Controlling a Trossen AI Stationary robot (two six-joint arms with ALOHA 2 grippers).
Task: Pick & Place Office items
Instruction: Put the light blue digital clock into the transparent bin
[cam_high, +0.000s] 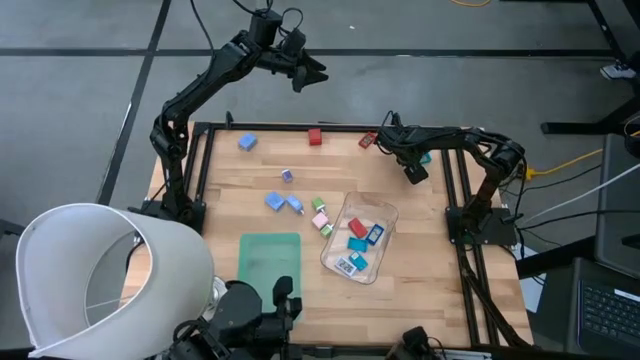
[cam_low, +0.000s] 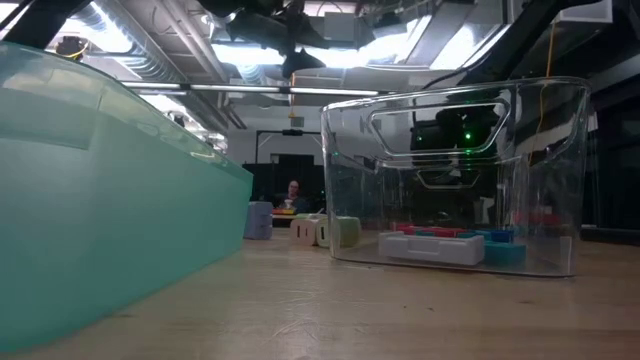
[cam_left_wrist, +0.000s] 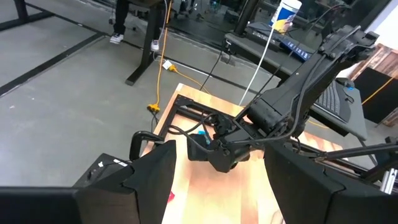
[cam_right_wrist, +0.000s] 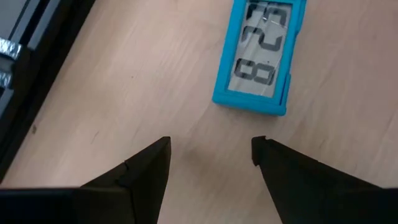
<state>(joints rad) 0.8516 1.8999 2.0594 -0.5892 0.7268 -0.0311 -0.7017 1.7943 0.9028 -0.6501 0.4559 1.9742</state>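
Observation:
Small office items lie scattered on the wooden table: blue (cam_high: 247, 142), red (cam_high: 315, 136), blue (cam_high: 275, 201), light green (cam_high: 318, 203) and pink (cam_high: 320, 220) pieces. Several more lie inside the clear tray (cam_high: 384, 214). My right gripper (cam_high: 412, 172) hovers open near the far right corner. A teal-framed piece with a white digit label (cam_right_wrist: 261, 59) lies flat on the wood just ahead of its fingertips (cam_right_wrist: 211, 149), untouched. My left gripper (cam_high: 305, 70) is raised beyond the far edge, open (cam_left_wrist: 219, 186) and empty.
A green bin stands on the near side, left of the tray (cam_low: 450, 180). A large white curved shade (cam_high: 100, 280) covers the near left corner. A black frame (cam_high: 455, 180) runs along the table's edges. Bare wood lies between the far items and the tray.

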